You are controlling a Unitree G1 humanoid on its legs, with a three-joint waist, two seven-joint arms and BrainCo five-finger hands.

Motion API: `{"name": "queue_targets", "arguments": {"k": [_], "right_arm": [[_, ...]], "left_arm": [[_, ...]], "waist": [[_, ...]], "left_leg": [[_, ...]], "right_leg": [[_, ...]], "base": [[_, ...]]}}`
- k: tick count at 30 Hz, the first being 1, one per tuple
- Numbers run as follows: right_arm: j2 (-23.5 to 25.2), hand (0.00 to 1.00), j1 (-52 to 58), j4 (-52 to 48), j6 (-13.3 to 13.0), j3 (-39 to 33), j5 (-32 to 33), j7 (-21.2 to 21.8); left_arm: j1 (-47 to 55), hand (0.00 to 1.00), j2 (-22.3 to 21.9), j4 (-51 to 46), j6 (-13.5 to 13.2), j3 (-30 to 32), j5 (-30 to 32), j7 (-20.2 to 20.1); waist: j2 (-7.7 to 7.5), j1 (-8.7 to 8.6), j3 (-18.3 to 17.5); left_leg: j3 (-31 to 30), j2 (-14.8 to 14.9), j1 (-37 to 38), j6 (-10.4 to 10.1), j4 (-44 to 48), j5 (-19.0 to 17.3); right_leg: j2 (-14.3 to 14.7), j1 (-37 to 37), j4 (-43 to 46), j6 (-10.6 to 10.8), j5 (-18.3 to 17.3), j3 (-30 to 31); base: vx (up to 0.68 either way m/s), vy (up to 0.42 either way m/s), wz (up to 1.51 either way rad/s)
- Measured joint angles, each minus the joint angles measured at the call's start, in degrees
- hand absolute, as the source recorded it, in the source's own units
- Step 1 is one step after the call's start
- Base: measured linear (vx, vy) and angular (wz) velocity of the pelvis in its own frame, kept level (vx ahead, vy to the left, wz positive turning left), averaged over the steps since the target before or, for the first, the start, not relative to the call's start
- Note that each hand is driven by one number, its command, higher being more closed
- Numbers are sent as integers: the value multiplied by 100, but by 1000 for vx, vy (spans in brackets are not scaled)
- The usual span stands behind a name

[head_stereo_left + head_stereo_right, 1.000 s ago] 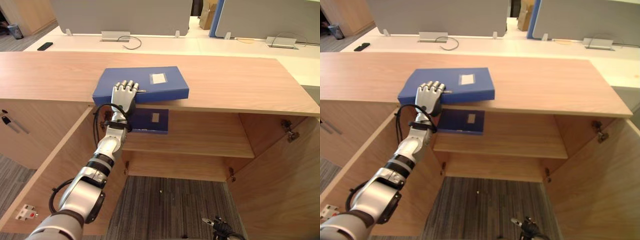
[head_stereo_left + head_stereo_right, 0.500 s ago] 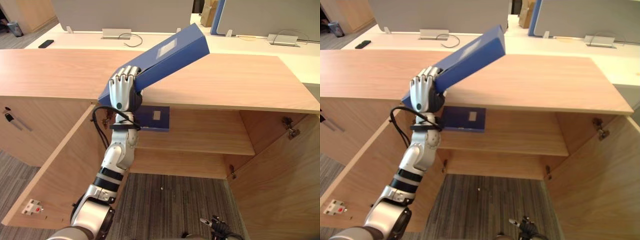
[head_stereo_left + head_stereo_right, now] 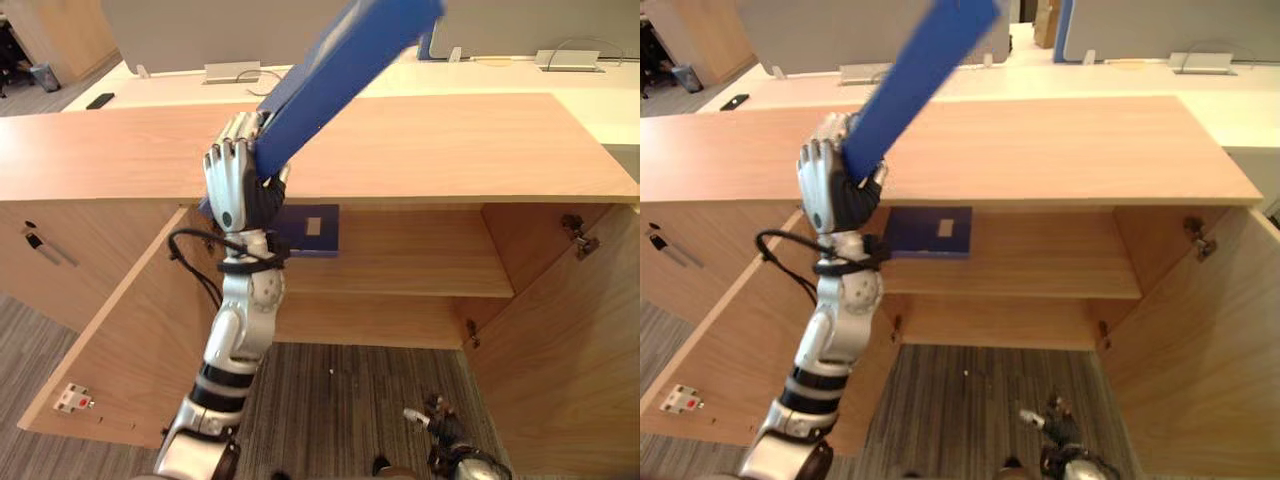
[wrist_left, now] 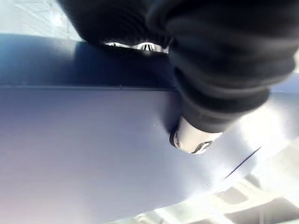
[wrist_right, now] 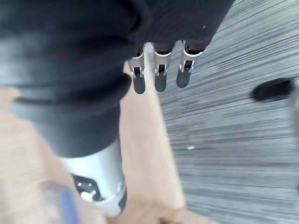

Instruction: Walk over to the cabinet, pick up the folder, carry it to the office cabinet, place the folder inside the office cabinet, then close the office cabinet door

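Raised steeper than a moment ago, the folder (image 3: 340,70) slants from the left hand (image 3: 232,185) at centre left, fingers curled round its lower end, toward the top edge, the open cabinet (image 3: 400,265) lying below that hand.

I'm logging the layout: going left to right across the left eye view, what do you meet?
Open left door → left hand gripping the folder → second folder on the shelf → right hand → open right door.

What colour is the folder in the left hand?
Blue folder, clearest in the left eye view.
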Motion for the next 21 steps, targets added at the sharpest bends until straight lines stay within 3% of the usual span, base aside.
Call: {"name": "queue_targets", "arguments": {"k": [2,3,5,6,10,12,17,21], "right_arm": [[229,0,78,-1090,-103,-450,91,-114],[318,0,84,-1377,-120,-602,89,-144],[566,0,135,-2141,-263,-1013,60,-320],[775,0,189,-2817,-326,-1354,6,-501],[1011,0,315,-3863,-369,-1771,-677,-918],[1044,0,357,-4350,-368,-1839,-1201,-1114],[1042,0,333,-5404,-373,-1774,-1914,-1352],[970,0,-31,-5976,-428,-1555,-2067,-1308]], "left_arm": [[78,100,9,-497,-773,-59,-1159,-208],[114,100,15,-628,-932,-90,-1367,-278],[234,100,30,-912,-1472,-172,-2590,-699],[379,100,43,-1177,-1831,-205,-3611,-1074],[667,100,29,-1530,-2183,-61,-5310,-1723],[743,100,-19,-1577,-2212,0,-5758,-1909],[1032,100,-19,-1614,-2212,-4,-6503,-2347],[1125,100,22,-1515,-2209,-15,-6953,-2644]], "waist": [[8,-10,-5],[11,-26,-7],[16,-67,-8],[30,-96,-14],[136,-120,-83],[164,-145,-102],[192,-197,-142],[173,-192,-166]], "left_leg": [[96,10,-9,-20,-3,-17],[121,10,-12,-13,-4,-25],[151,7,-9,18,-5,-49],[183,1,-8,17,-6,-48],[364,4,4,-21,-7,-20],[456,4,4,-41,-6,-4],[643,-6,15,-37,-2,1],[704,-30,18,0,0,-1]], "right_leg": [[16,-80,47,45,28,142],[16,-99,51,53,32,163],[16,-131,57,72,37,234],[15,-174,64,138,25,309],[51,-365,161,212,-28,522],[61,-437,157,219,-30,614],[79,-526,149,243,26,820],[71,-507,131,256,117,912]], "base": [[-72,-36,-22],[-44,-29,-27],[-67,-50,-23],[-73,-62,-21],[-49,-50,-28],[-12,-48,-31],[13,-33,-21],[38,-29,-11]]}}
